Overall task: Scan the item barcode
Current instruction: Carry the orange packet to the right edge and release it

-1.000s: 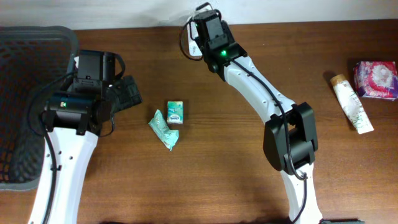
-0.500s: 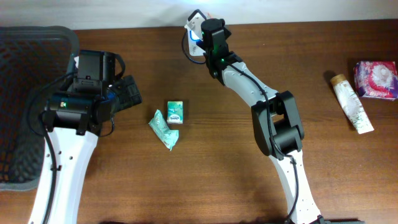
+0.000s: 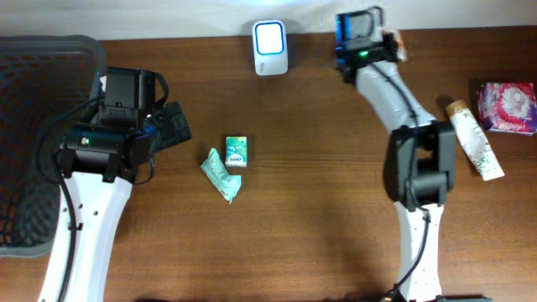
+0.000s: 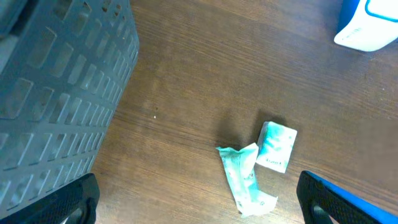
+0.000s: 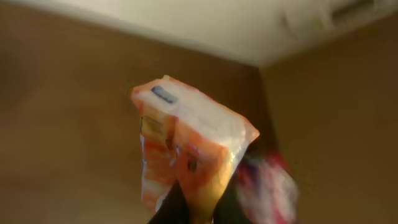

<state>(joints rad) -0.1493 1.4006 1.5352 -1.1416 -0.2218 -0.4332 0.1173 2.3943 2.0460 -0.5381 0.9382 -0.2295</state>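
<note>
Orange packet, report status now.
Right gripper shut on orange packet. Left gripper open, empty. Packet right of scanner, right gripper between.

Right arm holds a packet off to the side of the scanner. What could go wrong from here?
1. The right gripper pinches the orange packet only at its bottom edge; the soft pack could slip or twist.
2. The packet is to the right of the scanner, not before its lit face, so the barcode may go unread.
3. The tube lies near that arm's elbow; a swing could knock it.
</note>
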